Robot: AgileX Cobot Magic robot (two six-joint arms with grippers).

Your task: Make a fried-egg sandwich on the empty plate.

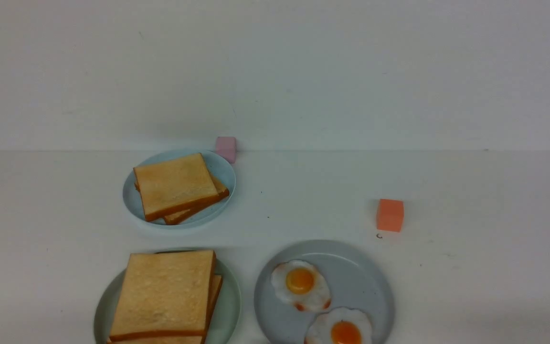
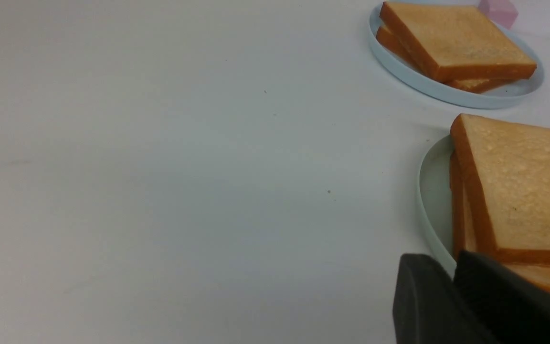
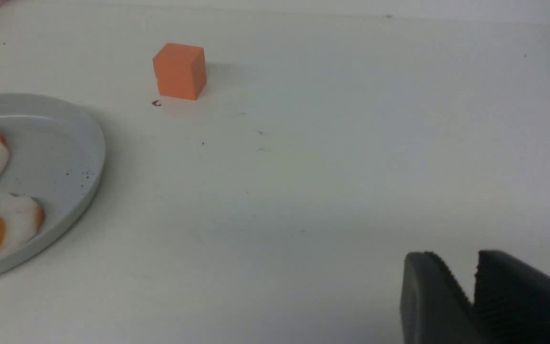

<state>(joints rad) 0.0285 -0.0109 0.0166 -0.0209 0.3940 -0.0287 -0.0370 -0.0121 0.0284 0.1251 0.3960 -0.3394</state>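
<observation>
Front view shows the fried-egg sandwich (image 1: 163, 296) at the lower left of the frame on the mint-green plate (image 1: 229, 306): square toast slices stacked flat, edges leaning slightly right of straight up the frame, egg filling not visible. No writing is legible. Neither arm appears there; in the wrist views, the left gripper (image 2: 451, 267) and right gripper (image 3: 474, 282) each show a narrow gap, holding nothing.

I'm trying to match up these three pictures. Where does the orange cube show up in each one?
Front view: orange cube right of centre, behind the egg plate.
Left wrist view: not in it.
Right wrist view: orange cube in the upper left part.
Shared landmark: the egg plate, in both views with the cube.
</observation>
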